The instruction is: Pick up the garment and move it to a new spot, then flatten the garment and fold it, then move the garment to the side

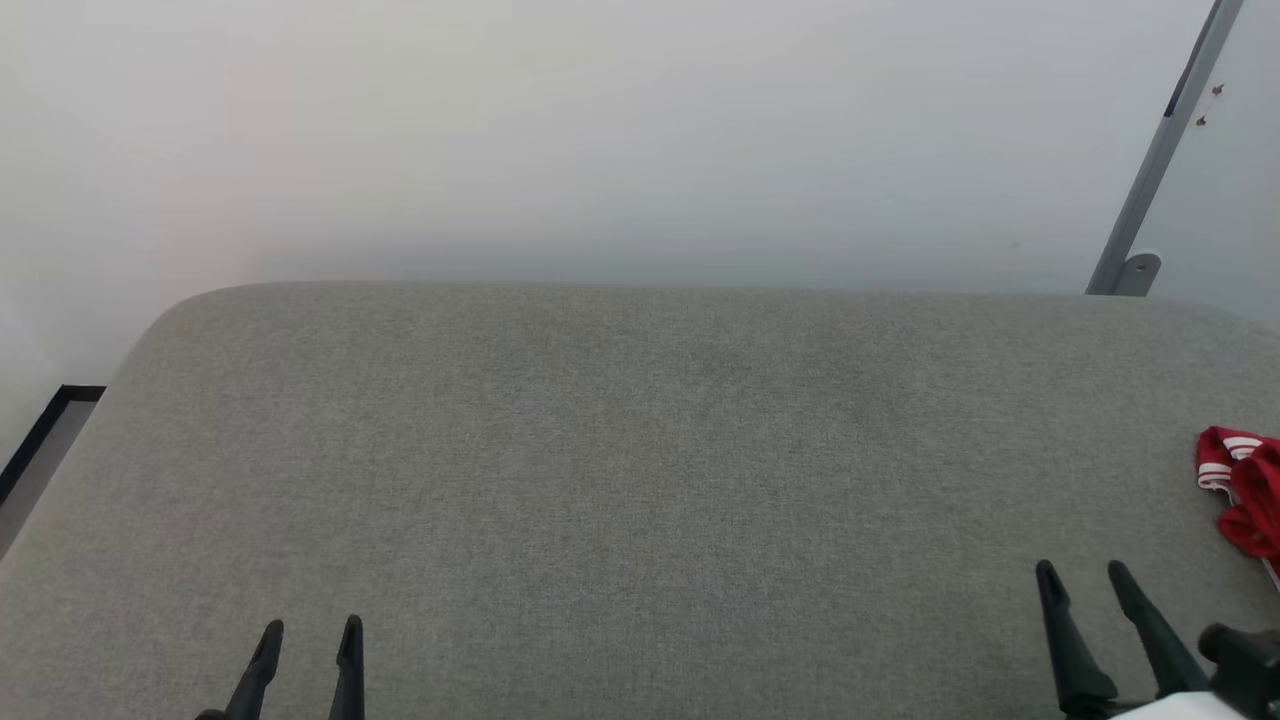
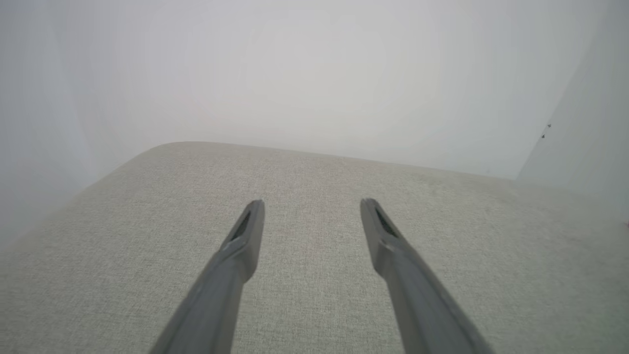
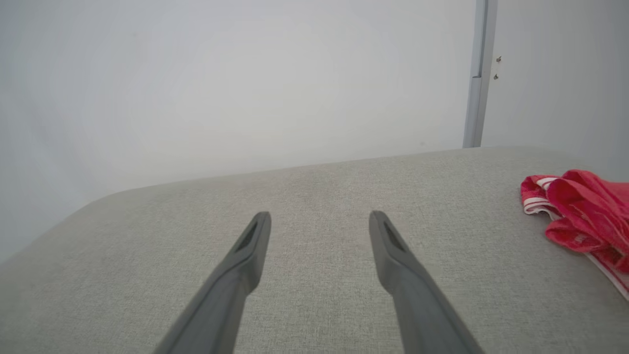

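You have a broad grey fabric-covered surface [image 1: 640, 450] with rounded far corners running across the head view, its weave bare in front of both arms. Behind it stands a plain pale wall [image 1: 600, 130]. A grey metal post [image 1: 1160, 150] rises at the far right, just behind the surface's back edge, with two small fixings beside it.

The garment [image 1: 1245, 490] lies bunched at the right edge of the surface, cut off by the head view's border. Red folds and red-and-white striped trim show; in the right wrist view it [image 3: 580, 216] sits crumpled, well to the right of the fingers.

Your right gripper [image 1: 1082, 568] is near the garment but apart from it, jaws spread, nothing between them [image 3: 320, 214]. Your left gripper [image 1: 312, 626] is at the lower left, well apart from the garment, jaws likewise spread and holding nothing [image 2: 312, 202].
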Robot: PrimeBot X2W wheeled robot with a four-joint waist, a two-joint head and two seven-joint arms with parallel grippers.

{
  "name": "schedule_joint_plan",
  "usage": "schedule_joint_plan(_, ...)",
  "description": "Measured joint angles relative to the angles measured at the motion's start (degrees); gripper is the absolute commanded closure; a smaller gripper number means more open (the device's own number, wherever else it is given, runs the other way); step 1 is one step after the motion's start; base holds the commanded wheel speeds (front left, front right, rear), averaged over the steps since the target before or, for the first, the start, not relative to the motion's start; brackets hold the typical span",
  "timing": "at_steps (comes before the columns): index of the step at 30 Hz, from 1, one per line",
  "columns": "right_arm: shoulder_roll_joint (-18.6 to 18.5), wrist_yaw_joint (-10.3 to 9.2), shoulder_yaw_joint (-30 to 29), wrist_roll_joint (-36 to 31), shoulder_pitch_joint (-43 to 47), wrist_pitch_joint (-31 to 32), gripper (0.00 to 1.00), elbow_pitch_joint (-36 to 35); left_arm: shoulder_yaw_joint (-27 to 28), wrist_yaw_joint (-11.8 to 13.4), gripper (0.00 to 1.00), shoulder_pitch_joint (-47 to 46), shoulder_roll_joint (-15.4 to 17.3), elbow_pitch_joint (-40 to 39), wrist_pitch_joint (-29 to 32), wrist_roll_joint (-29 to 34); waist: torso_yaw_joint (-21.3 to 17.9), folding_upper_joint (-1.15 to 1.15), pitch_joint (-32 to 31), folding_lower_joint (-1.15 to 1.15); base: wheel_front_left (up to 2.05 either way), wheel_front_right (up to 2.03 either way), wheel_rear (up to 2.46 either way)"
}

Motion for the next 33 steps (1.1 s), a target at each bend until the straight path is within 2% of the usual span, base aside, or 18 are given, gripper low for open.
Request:
schedule_joint_plan(11,1.7,-0.01,-2.7,-1.6,3.4,2.6,0.0,-5.0,-0.1,0.0,0.0,1.4,-1.1,-2.4,0.0,0.7,0.4,0.0,0.7,0.0,0.0,0.0,0.0)
schedule_joint_plan(33,2.6,0.0,-2.7,-2.0,3.3,3.4,0.0,-6.0,0.1,0.0,0.0,0.7,-0.9,-1.9,0.0,0.4,0.6,0.0,1.1,0.0,0.0,0.0,0.0)
